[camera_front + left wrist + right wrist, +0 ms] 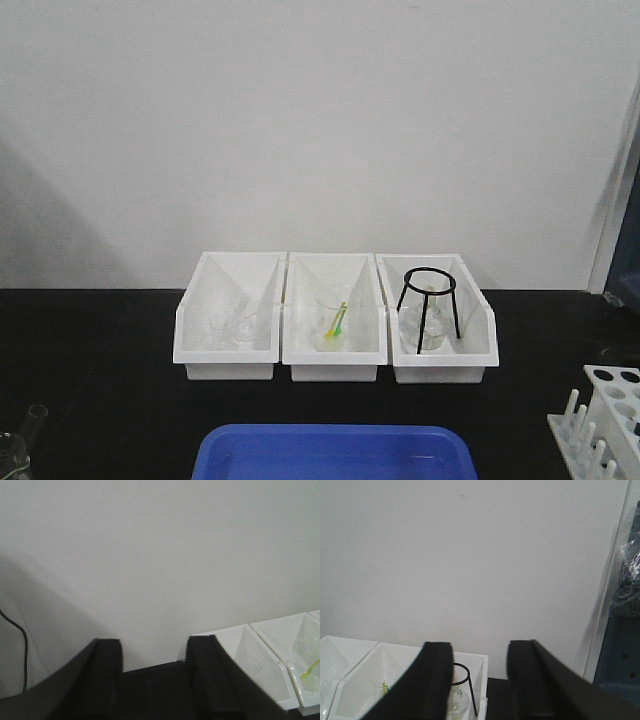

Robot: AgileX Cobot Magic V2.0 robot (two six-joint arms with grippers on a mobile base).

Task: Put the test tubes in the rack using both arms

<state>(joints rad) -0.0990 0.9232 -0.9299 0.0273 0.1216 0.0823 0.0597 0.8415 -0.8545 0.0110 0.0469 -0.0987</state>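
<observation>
The white rack (608, 415), with round holes and upright pegs, stands at the front right corner of the black table. A slim clear test tube (33, 417) leans up from glassware at the front left corner, mostly cut off by the frame edge. Neither arm shows in the front view. In the left wrist view my left gripper (155, 655) is open, with only wall and table edge between its black fingers (107, 672). In the right wrist view my right gripper (480, 657) is open and empty too, raised in front of the right-hand bin.
Three white bins (233, 355) stand in a row mid-table. The left one holds clear glassware, the middle a beaker with a yellow-green dropper (337, 322), the right a black tripod stand (430, 300) over a flask. A blue tray (335, 452) lies at the front edge.
</observation>
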